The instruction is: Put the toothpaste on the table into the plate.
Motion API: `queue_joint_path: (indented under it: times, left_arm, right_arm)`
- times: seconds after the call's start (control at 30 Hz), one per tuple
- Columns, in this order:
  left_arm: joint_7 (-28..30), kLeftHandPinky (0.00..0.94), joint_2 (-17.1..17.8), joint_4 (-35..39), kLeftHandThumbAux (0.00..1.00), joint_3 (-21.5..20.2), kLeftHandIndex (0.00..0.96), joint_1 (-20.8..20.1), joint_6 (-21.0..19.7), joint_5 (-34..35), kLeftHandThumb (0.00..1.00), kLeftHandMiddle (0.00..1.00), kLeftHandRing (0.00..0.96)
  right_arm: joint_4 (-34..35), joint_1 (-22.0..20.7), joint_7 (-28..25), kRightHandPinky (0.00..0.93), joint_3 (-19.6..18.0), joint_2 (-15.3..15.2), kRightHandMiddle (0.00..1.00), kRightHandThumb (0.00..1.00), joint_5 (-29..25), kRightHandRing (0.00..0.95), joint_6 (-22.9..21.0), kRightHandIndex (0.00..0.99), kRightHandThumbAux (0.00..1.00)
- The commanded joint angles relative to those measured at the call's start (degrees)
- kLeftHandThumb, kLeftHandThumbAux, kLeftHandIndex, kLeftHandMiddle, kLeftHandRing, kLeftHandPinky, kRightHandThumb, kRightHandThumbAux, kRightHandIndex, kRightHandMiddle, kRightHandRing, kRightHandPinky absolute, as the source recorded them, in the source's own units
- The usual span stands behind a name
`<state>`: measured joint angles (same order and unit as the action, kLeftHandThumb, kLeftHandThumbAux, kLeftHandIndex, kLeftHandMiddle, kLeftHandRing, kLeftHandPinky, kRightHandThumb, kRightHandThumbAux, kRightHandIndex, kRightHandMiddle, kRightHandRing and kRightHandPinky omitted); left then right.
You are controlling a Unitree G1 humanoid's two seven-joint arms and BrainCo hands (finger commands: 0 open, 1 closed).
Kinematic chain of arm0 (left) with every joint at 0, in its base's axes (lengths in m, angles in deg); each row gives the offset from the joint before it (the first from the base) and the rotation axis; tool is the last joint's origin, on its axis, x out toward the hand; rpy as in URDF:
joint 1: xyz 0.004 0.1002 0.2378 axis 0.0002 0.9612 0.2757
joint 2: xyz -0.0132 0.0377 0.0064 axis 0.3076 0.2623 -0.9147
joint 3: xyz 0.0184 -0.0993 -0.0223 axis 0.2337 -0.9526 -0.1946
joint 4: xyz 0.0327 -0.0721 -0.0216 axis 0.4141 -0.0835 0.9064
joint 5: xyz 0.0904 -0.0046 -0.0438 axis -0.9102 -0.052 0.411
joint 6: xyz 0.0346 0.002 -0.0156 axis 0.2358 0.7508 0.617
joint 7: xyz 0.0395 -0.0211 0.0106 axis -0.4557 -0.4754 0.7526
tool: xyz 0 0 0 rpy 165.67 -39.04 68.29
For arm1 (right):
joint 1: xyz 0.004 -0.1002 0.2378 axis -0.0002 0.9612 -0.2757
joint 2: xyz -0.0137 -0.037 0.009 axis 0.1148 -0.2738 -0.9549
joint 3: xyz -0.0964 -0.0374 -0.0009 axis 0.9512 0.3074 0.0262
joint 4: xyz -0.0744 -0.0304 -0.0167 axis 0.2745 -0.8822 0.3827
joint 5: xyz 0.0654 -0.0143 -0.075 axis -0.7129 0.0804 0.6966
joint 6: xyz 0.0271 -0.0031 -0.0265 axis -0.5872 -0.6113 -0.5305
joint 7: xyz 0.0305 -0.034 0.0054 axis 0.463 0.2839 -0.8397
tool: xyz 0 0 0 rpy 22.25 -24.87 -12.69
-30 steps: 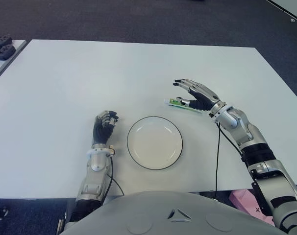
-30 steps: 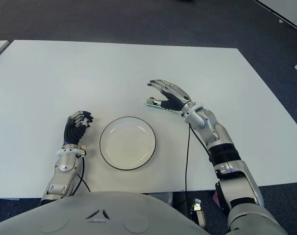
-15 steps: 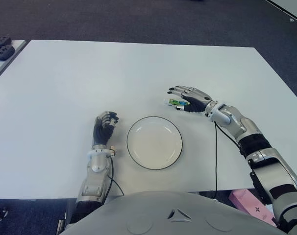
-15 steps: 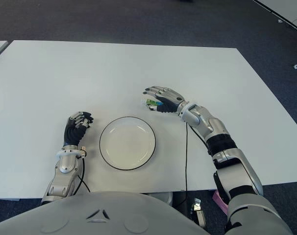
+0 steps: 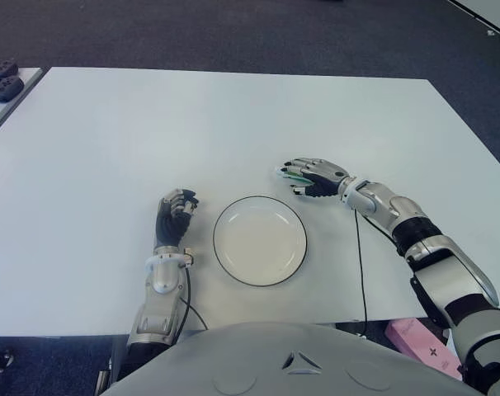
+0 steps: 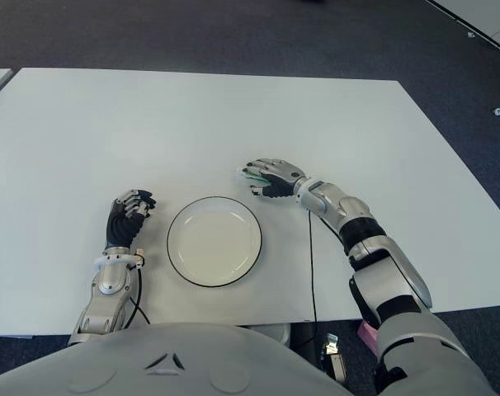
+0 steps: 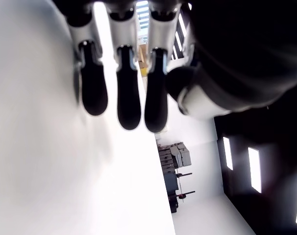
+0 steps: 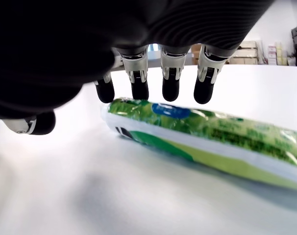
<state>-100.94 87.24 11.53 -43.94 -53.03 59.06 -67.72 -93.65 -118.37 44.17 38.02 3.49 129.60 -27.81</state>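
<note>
While the right hand (image 5: 314, 177) arched over the toothpaste tube (image 8: 202, 137), its four fingers (image 8: 171, 84) curved down past the tube's far side and the thumb stayed on the near side, so the hand cupped the tube without clearly clamping it; whether the fingertips actually touched it could not be told. The green-and-white tube lay flat on the white counter (image 5: 151, 124), just beyond the plate (image 5: 260, 240) and toward its right rim, not in the plate. From the eye views only the tube's left tip (image 5: 285, 174) and a green strip between fingers and thumb peeked out from under the hand; the rest was hidden by the hand, and in the right wrist view its far end was cut off at the picture's edge. The left hand (image 5: 175, 216) showed just left of the plate, fingers curled in and holding nothing. Some dark objects (image 5: 2, 78) sat well beyond the plate to its left, cut off and too unclear to name.
</note>
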Motion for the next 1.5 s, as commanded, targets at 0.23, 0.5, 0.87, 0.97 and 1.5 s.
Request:
queue_joint_path:
  times: [0.23, 0.5, 0.87, 0.97, 1.5]
  left_arm:
    - [-1.0, 0.522, 0.2, 1.7, 0.724, 0.2, 0.425, 2.2, -2.0, -2.1, 0.705, 0.488, 0.500]
    - [-0.8, 0.524, 0.2, 2.9, 0.724, 0.1, 0.425, 3.1, -2.2, -2.3, 0.705, 0.485, 0.499]
    - [-0.8, 0.517, 0.4, 4.1, 0.725, -0.1, 0.424, 4.0, -2.4, -2.3, 0.703, 0.482, 0.497]
    - [-0.7, 0.516, 0.5, 4.4, 0.725, -0.2, 0.424, 4.2, -2.5, -2.3, 0.703, 0.481, 0.495]
    - [-0.3, 0.522, 1.0, 6.2, 0.724, -1.1, 0.426, 5.4, -3.6, -2.0, 0.702, 0.485, 0.501]
  right_arm:
    - [-8.5, -3.1, 1.0, 0.000, 4.2, 2.4, 0.000, 0.611, 1.5, 0.000, -1.7, 0.000, 0.150]
    - [-12.1, -4.5, 1.3, 0.000, 5.3, 3.7, 0.000, 0.616, 1.0, 0.000, -3.2, 0.000, 0.152]
    - [-15.3, -5.6, 1.6, 0.000, 5.6, 4.5, 0.000, 0.577, -0.3, 0.000, -3.7, 0.000, 0.170]
    - [-16.8, -5.8, 2.2, 0.000, 5.6, 5.0, 0.000, 0.565, -0.3, 0.000, -4.3, 0.000, 0.177]
    - [-20.9, -3.0, 4.5, 0.000, 1.8, 7.0, 0.000, 0.557, -6.0, 0.000, -7.4, 0.000, 0.146]
